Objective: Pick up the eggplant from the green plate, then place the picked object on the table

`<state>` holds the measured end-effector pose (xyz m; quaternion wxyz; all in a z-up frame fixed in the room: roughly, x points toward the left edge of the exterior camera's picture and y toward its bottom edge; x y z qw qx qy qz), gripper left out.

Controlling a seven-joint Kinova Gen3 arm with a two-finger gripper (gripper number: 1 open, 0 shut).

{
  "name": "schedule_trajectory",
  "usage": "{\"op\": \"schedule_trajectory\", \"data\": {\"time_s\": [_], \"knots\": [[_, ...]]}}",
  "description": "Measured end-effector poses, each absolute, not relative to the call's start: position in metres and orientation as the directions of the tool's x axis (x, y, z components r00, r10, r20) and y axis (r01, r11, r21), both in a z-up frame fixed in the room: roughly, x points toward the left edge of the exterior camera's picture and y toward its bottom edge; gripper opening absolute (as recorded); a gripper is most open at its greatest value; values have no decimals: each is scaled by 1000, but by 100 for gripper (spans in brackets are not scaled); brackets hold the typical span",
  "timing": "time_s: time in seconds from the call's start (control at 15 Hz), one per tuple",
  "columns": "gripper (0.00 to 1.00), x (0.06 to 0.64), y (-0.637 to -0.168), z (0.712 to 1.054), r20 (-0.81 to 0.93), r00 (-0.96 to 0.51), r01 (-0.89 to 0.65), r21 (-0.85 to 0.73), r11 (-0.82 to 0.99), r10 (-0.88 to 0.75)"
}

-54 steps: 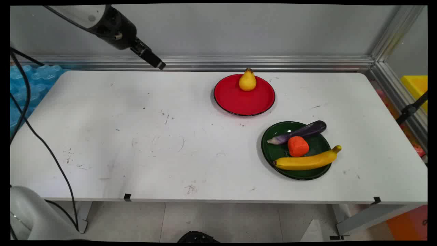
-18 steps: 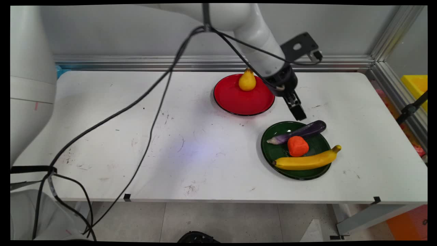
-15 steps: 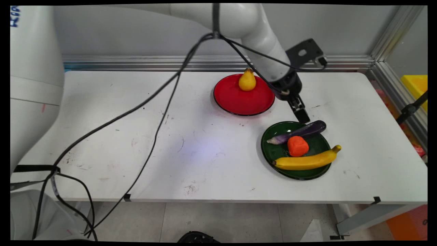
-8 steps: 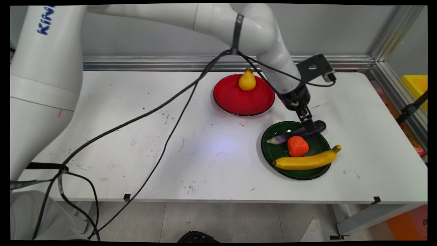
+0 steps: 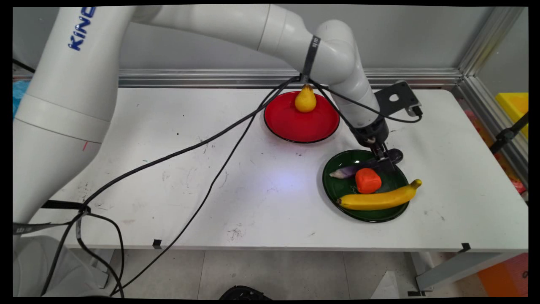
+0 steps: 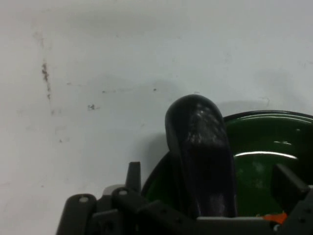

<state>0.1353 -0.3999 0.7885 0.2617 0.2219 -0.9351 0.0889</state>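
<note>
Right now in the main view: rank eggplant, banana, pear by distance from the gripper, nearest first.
1. eggplant: on the green plate, directly under the gripper.
2. banana: same plate's near side.
3. pear: far side of the red plate.

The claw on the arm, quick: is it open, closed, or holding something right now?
Gripper: open, its two fingers on either side of the purple eggplant on the green plate, not yet closed on it.

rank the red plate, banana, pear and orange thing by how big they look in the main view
1. red plate, clearly the largest
2. banana, about as long as the plate is wide but much thinner
3. pear and orange thing: look about alike, and the pear sits farther from the camera, so I won't rank them
</note>
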Motion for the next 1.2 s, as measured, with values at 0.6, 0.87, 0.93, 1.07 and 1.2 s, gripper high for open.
{"op": "schedule_trajectory", "data": {"time_s": [0.6, 0.87, 0.93, 1.07, 1.2], "knots": [[100, 124, -398, 780, 500, -773, -481, -59, 875, -391], [0, 120, -396, 780, 498, -772, -483, -57, 874, -394], [0, 120, -396, 780, 498, -772, -483, -57, 874, -395], [0, 119, -395, 782, 498, -772, -483, -56, 874, -395], [0, 120, -393, 784, 499, -772, -482, -57, 874, -393]]}}
